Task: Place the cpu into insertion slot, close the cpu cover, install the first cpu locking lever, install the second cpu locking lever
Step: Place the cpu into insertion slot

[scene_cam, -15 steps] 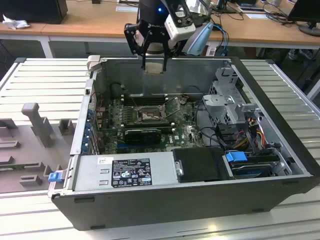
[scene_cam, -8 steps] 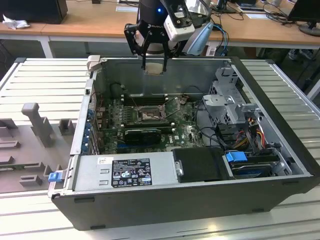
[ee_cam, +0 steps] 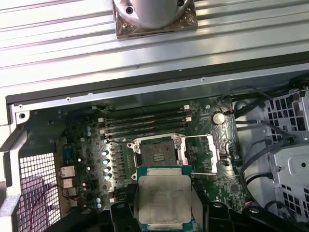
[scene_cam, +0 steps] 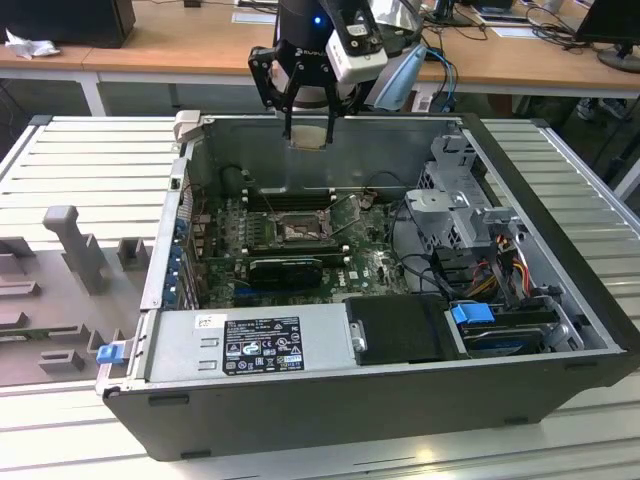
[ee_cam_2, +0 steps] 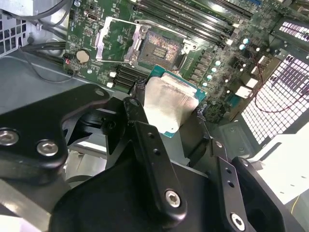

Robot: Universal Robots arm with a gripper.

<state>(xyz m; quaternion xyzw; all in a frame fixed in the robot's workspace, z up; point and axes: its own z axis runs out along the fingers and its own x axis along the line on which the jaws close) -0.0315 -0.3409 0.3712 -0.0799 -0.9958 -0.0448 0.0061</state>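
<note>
Exterior view: one tool (scene_cam: 309, 128) hangs over the open computer case (scene_cam: 350, 410), near one long wall — clenched on the cpu (scene_cam: 309, 140).
Cpu: one, silvery face showing in both wrist views, above the motherboard (ee_cam: 82, 140).
Socket: one insertion slot (ee_cam: 157, 154) — bare.
Lid: one cpu cover (ee_cam: 211, 148), flipped open beside it.

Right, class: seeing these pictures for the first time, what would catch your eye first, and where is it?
The black gripper hangs over the open computer case, pinching a silvery square chip. Below it, amid the green board, the dark socket lies bare, its metal cover swung open beside it.
</note>
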